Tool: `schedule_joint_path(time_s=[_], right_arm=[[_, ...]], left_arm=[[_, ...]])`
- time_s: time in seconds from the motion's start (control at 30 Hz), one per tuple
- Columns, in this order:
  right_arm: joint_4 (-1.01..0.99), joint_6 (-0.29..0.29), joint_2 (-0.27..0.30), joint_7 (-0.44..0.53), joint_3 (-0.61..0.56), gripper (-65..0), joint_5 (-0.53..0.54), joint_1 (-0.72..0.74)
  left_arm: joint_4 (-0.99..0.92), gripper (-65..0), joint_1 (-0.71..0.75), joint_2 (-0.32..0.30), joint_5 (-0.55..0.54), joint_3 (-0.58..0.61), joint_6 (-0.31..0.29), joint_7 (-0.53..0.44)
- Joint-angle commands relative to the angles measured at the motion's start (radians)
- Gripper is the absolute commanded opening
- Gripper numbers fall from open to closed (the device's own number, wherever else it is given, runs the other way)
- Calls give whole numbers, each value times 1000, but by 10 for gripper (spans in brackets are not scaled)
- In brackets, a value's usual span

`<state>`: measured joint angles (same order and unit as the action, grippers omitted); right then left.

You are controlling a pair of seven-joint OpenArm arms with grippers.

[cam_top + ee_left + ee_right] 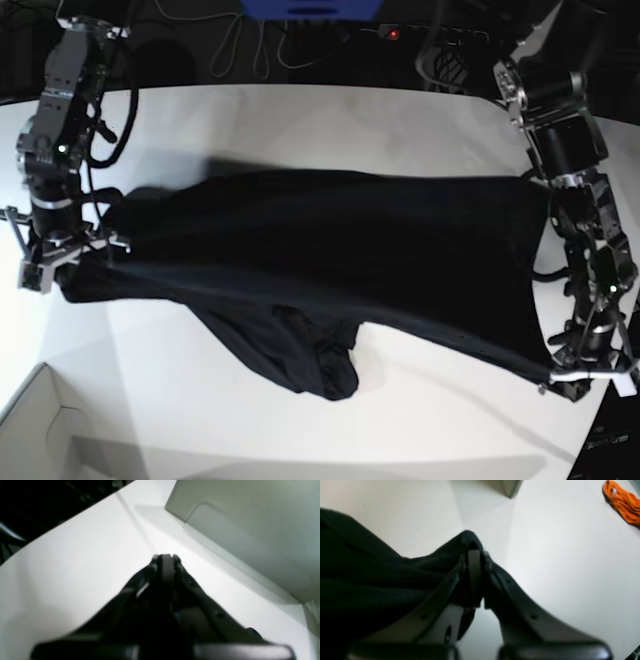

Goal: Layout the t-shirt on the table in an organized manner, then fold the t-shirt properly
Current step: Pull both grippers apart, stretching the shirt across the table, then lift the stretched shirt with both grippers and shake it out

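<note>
The black t-shirt (pixel 330 250) hangs stretched across the white table (pixel 300 120) between both grippers, with a bunched part sagging onto the table at the lower middle (pixel 320 370). My right gripper (pixel 70 262) at the left holds one end. In the right wrist view its jaws (pixel 475 551) are shut, with black t-shirt fabric (pixel 382 580) wrapped over the tips. My left gripper (pixel 555 378) at the lower right meets the shirt's taut lower corner. The left wrist view shows that gripper (pixel 165 556) shut above the table (pixel 75 567), with the cloth hardly visible.
A white cardboard box (pixel 30 430) stands at the table's lower left corner, also seen as a box (pixel 250 530) in the left wrist view. An orange cloth-like thing (pixel 622 502) lies at the far table edge in the right wrist view. Dark cables run behind the table.
</note>
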<state>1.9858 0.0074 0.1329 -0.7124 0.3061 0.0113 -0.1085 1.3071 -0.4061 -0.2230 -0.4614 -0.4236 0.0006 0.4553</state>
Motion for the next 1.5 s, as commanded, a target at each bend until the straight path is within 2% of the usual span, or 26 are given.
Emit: schedule_joint_path(time_s=[0.0,0.4,0.67,0.9,0.97,1.13,1.23,1.37,1.47], right_arm=[[22,-2,14,23,23,-650,-14,6],[23,-1,29,21,21,-650,-14,100],[10,-1,60,17,-86,-650,-14,250],[-211,-1,53,21,-172,-650,-14,376],[-299,-1,52,24,-189,-650,-14,415],[-463,1,55,24,-212,-650,-14,513],[-521,16,58,24,-230,-650,-14,556],[-553,136,55,24,-262,-543,-17,567],[-567,147,52,24,-307,-459,-17,562]], left_arm=[[24,-648,-29,-14,-4,-2,0,-25],[-27,-648,-142,-34,-1,-16,2,-28],[-143,-648,-270,-34,-3,-14,0,-31],[-268,-648,-396,-36,-1,-13,-3,-34],[-321,-648,-422,-56,-1,-10,-3,-36],[-467,-648,-452,-72,-1,-8,-3,-149],[-532,-648,-451,-89,-1,-8,-3,-184],[-576,-648,-449,-94,-1,-8,-4,-189],[-581,-648,-448,-94,-1,-8,-4,-189]])
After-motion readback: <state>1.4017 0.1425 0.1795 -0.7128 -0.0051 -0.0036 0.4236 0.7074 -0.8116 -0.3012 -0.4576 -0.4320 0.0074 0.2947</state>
